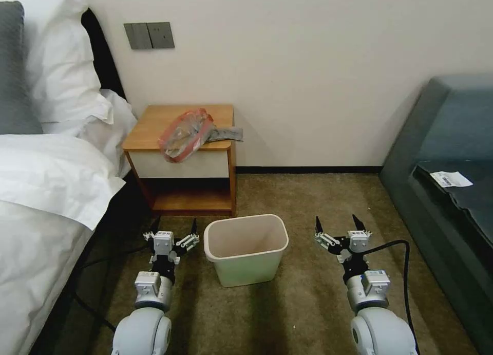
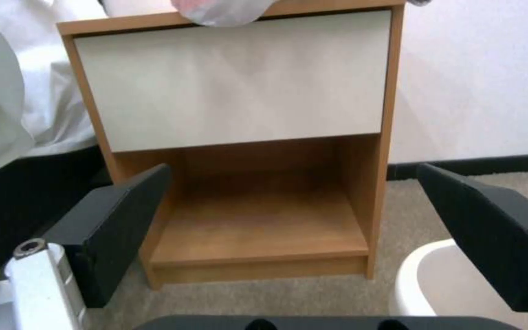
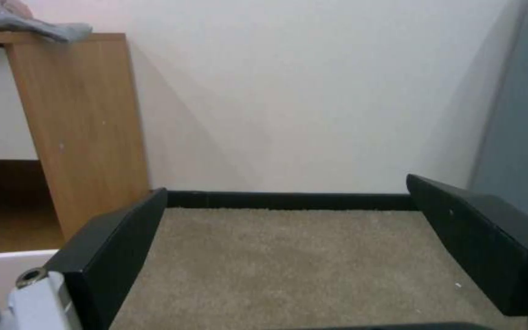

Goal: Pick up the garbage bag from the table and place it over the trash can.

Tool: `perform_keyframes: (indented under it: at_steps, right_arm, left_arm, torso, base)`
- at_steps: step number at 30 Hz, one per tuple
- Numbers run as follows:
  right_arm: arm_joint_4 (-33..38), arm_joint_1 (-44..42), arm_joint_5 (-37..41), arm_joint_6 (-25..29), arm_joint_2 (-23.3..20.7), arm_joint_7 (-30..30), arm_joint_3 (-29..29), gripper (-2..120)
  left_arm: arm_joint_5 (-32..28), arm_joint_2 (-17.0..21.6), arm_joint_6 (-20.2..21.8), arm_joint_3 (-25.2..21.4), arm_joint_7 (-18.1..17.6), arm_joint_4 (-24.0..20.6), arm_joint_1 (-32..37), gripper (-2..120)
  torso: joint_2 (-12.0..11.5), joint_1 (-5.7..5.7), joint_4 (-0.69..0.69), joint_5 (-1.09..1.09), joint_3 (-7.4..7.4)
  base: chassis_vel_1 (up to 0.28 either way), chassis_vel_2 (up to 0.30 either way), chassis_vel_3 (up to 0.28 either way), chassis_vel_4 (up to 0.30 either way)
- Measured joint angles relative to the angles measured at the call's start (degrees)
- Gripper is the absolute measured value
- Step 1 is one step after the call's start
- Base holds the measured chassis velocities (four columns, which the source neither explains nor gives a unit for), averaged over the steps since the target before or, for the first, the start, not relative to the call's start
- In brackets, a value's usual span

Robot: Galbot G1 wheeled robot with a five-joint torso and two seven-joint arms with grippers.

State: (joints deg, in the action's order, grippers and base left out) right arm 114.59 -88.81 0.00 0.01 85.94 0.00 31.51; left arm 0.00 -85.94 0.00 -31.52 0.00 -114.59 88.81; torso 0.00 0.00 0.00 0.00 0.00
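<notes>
Well, on the far left the bed (image 1: 46, 190) runs along the room's edge, with white pillows (image 1: 56, 62) piled at its head and a grey one beside them. Just right of it the table (image 1: 154, 124) stands against the wall, its white front panel (image 2: 233, 78) above a low open shelf (image 2: 258, 229). The garbage bag (image 1: 186, 133) lies crumpled on the tabletop toward its near right part, red rim bunched up, one fold drooping over the front edge and a grey tail sticking out past the right side. On the wall above the table sits a grey switch plate (image 1: 149, 35).

Nearer, low over the carpet (image 1: 308, 201), the left gripper (image 1: 173, 227) hangs in front of the table's shelf, its fingers (image 2: 117, 229) spread wide with nothing between them. Just to its right the trash can (image 1: 246, 247) stands upright on the carpet, in front of the table's right corner and well apart from the bag above.

Right of the can, the right gripper (image 1: 338, 224) hovers at about the same height, facing the bare wall and dark skirting (image 3: 288, 200); its fingers (image 3: 478, 238) are likewise parted wide and hold nothing. A black cable (image 1: 400, 262) loops off its wrist. At the far right a blue-grey sofa (image 1: 441, 139) has a white slip of paper (image 1: 450, 179) lying on it.
</notes>
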Motion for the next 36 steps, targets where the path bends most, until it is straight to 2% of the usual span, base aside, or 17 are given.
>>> perform_keyframes:
  at_steps: [36]
  right_arm:
    - [0.0,0.0,0.0,0.0,0.0,0.0,0.0,100]
  left_arm:
    - [0.0,0.0,0.0,0.0,0.0,0.0,0.0,100]
  torso:
    - [0.0,0.00,0.00,0.00,0.00]
  base:
    - [0.000,0.000,0.000,0.000]
